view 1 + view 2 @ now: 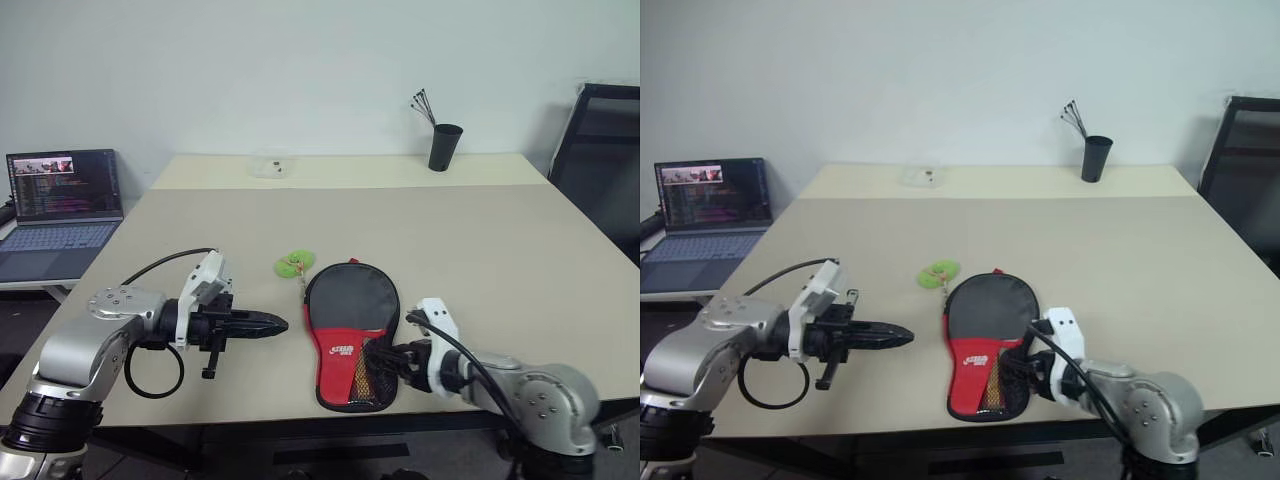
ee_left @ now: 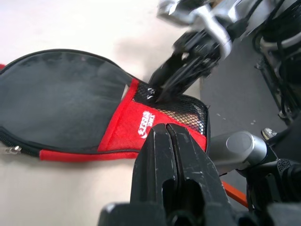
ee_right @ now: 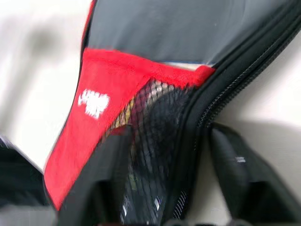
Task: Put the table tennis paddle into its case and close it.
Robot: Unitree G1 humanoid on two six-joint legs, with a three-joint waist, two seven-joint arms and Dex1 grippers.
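One case (image 1: 351, 330), one laptop (image 1: 62, 212), one cup (image 1: 444, 147)

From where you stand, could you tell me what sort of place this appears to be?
Probably an office or lab workroom: a wide beige table, an open laptop showing lines of code on a side desk, a black cup of pens at the far edge, and a black chair against a plain wall.

Pale wall (image 1: 300, 60), beige table (image 1: 480, 240), open laptop (image 1: 62, 205), black chair (image 1: 600, 150)
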